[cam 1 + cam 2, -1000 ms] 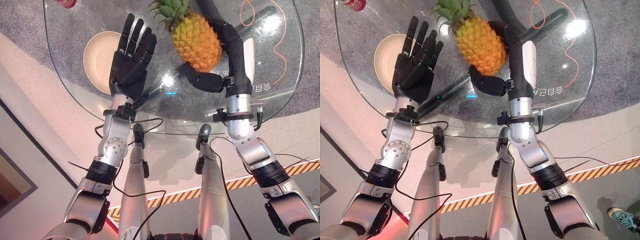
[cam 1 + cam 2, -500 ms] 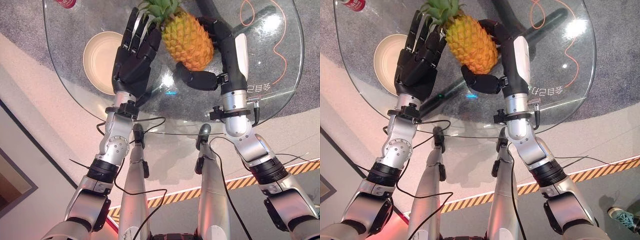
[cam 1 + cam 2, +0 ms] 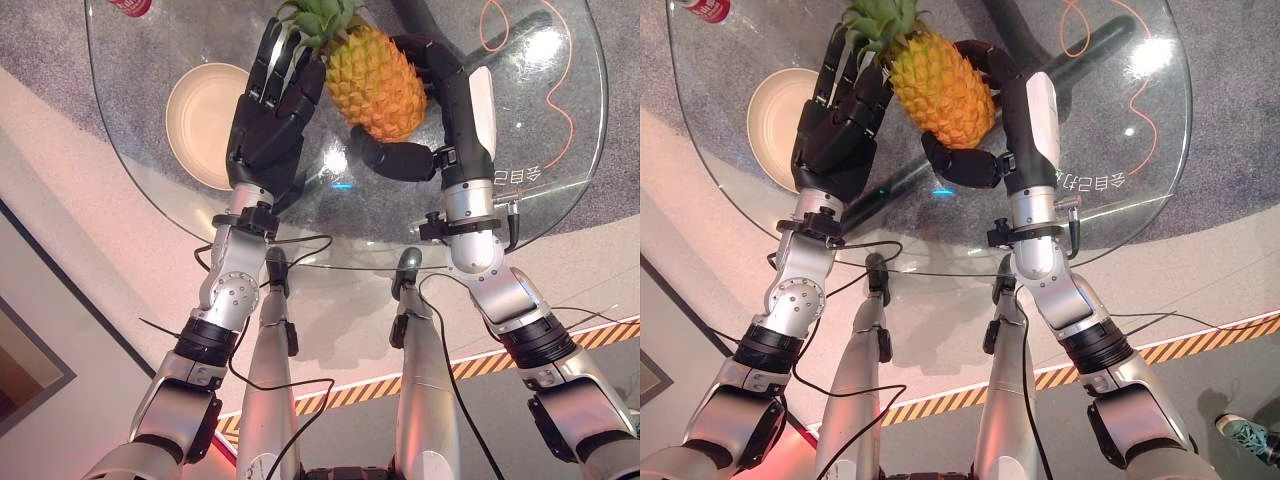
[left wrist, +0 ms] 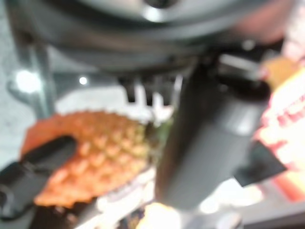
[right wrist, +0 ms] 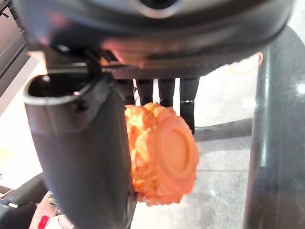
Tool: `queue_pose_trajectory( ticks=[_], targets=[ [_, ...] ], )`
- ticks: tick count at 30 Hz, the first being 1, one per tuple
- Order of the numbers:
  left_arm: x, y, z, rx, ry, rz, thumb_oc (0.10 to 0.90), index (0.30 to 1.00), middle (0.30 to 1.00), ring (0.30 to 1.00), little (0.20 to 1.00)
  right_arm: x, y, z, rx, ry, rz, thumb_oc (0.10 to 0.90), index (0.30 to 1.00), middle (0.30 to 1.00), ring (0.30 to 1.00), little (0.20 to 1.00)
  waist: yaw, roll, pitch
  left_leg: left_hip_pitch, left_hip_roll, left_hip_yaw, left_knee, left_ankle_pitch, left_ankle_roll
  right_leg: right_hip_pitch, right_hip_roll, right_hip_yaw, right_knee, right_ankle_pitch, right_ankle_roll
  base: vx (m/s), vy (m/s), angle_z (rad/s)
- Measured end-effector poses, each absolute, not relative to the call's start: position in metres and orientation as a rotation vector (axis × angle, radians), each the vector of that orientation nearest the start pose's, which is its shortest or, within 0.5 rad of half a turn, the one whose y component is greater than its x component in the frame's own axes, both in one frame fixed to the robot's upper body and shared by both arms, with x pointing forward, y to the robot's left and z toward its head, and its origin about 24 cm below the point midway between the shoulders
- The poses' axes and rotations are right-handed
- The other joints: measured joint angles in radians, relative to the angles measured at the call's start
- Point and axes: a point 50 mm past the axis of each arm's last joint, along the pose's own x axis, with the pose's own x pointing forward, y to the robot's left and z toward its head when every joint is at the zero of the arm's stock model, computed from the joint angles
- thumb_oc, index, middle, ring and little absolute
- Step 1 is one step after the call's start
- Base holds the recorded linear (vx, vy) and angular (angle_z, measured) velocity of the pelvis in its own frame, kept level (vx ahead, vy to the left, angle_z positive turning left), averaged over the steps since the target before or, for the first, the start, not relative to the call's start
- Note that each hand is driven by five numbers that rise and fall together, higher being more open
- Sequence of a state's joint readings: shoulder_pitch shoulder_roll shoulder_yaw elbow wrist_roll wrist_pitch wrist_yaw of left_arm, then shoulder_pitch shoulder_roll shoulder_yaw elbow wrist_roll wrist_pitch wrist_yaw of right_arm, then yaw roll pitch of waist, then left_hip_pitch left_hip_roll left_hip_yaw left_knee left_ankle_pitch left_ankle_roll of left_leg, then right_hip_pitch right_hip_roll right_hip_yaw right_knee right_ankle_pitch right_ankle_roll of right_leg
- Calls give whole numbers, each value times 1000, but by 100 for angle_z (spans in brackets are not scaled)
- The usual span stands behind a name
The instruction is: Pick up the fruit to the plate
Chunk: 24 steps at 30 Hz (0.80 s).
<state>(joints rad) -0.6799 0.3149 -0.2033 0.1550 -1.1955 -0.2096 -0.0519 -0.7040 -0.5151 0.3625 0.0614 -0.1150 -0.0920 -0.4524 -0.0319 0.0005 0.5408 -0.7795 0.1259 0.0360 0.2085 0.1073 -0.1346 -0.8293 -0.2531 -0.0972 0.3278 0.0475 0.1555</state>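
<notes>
The right hand (image 3: 440, 120) is curling its dark, glossy fingers and thumb round the knobbly orange body of the pineapple (image 3: 375, 80) at the upper centre of the frame, while the left hand (image 3: 270, 110) is pressing straight fingers against the fruit's other side, by its spiky green crown. The pineapple is not yet on the smooth, round cream plate (image 3: 205, 115), which is sitting bare at the upper left on the clear round glass table (image 3: 560, 170), so I judge the carry across is what is left.
</notes>
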Motion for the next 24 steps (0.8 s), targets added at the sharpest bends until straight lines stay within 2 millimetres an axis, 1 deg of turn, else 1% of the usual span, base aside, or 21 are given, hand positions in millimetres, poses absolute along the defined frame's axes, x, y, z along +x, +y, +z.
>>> queue_pose_trajectory(
  ticks=[9,17,24],
  targets=[
    [341,129,214,-847,-485,-417,800,900,900,900,900,326,-128,231,-566,-798,-58,100,300,300,300,200,2,0,0,0,0,1,-2,0,0,-2,0,0,0,0,0,0,0,0],
    [341,129,214,-901,-495,-369,800,900,900,900,900,327,-118,234,-595,-810,10,100,300,300,300,200,2,0,0,0,0,4,-4,0,0,-5,-1,0,0,0,0,0,0,0],
    [341,129,215,-933,-493,-362,800,900,900,900,900,327,-116,234,-604,-807,29,100,300,300,300,200,5,0,0,0,-1,7,-8,0,0,-9,-3,0,0,0,0,0,0,0]
  ],
)
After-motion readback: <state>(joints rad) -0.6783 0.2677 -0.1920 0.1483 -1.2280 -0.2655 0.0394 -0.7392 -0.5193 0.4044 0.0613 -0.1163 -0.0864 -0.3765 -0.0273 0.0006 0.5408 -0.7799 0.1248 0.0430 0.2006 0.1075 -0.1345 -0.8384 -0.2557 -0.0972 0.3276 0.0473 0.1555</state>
